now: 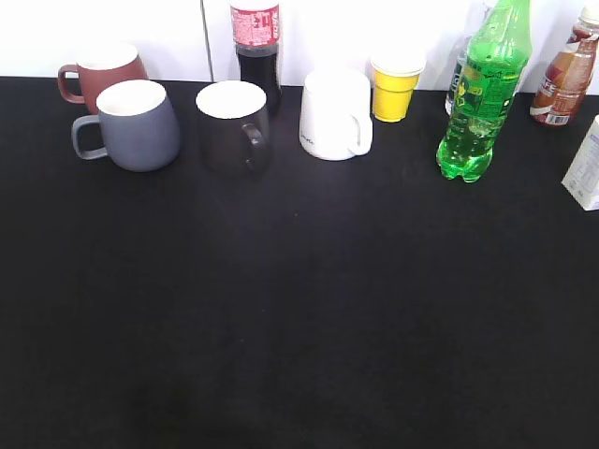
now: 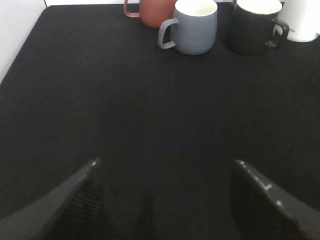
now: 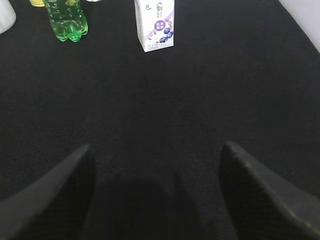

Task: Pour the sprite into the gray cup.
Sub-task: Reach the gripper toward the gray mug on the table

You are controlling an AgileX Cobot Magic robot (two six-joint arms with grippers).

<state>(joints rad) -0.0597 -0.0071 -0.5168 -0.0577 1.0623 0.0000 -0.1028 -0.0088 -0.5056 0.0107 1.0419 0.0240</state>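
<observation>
The sprite [image 1: 482,94] is a tall green bottle standing upright at the back right of the black table; its base shows in the right wrist view [image 3: 66,20]. The gray cup [image 1: 137,125] stands upright at the back left with its handle to the left; it also shows in the left wrist view [image 2: 194,27]. My left gripper [image 2: 165,165] is open and empty over bare table, well short of the cup. My right gripper [image 3: 156,147] is open and empty, well short of the bottle. Neither gripper shows in the exterior view.
Along the back stand a reddish-brown mug [image 1: 101,73], a black mug [image 1: 234,122], a cola bottle [image 1: 256,47], a white mug [image 1: 336,114], a yellow cup [image 1: 395,86], a brown bottle [image 1: 566,79] and a milk carton [image 3: 154,25].
</observation>
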